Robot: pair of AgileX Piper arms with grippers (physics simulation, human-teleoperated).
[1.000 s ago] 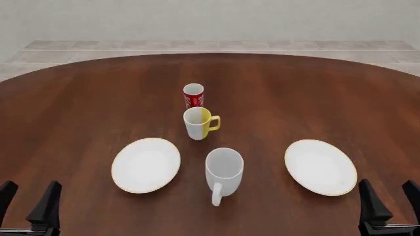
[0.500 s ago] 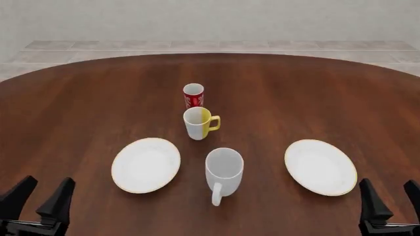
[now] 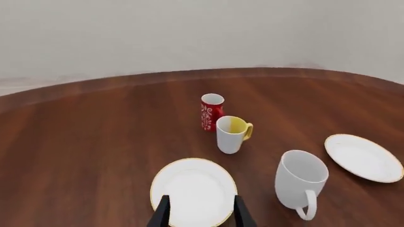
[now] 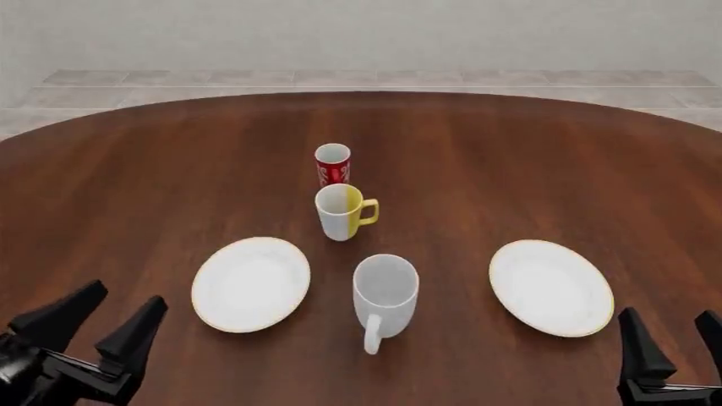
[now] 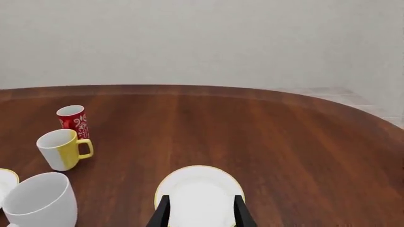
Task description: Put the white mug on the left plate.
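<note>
White mug upright on bench, between left plate and right plate, touching neither. Red cup bears white scrollwork; no legible writing. Left tool and right tool: fingers apart, both empty.
</note>
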